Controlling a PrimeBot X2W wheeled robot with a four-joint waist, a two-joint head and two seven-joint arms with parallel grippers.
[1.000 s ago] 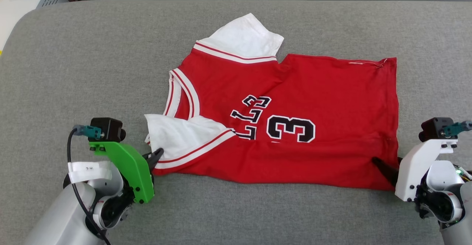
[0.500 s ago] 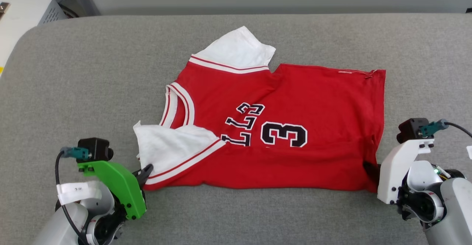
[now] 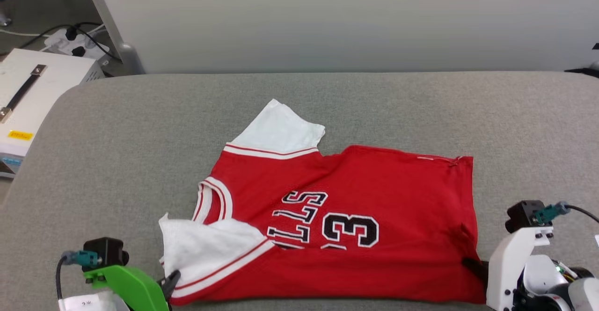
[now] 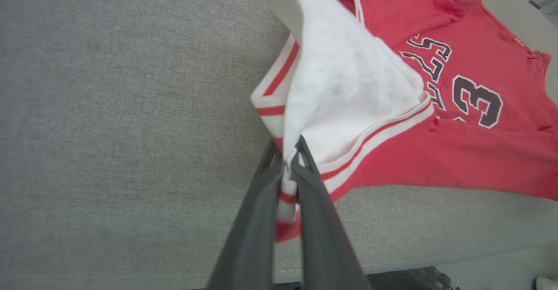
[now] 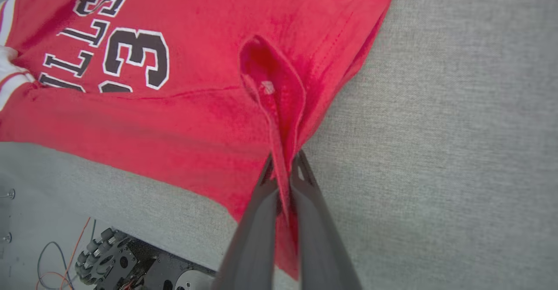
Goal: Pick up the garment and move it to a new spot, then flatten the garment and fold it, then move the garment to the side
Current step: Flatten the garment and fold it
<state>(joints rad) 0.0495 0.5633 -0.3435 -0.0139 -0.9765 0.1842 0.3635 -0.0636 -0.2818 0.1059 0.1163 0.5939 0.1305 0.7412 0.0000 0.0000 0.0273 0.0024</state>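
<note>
Garment (image 3: 374, 194): red jersey T-shirt with white sleeves, striped trim and black lettering. Lies spread sideways on the grey table (image 3: 117, 152), collar toward the robot's left, hem toward its right, near edge close to the table's front. Near sleeve is turned over onto the chest and covers part of the lettering

Left pincer (image 4: 288, 159): clenched on the striped cuff corner of the near sleeve; cloth rises off the table into the jaws. Grip unchanged from a second ago

Right pincer (image 5: 284, 161): clenched on the near hem corner, a ridge of red cloth gathered between the jaws. Change: a second ago it stood open at this corner and has since closed

Head view: more of the wall (image 3: 327, 21) behind the table shows than before. That is the camera tilting; the near edge of the shirt has been raised and drawn toward the front, baring more of the lettering

Assessment: both near corners now secured, so the grasp looks complete; body of the shirt not yet lifted. Next move probably opening both pincers to let go of the shirt. Risk: the thin pinch at the hem may slip
</note>
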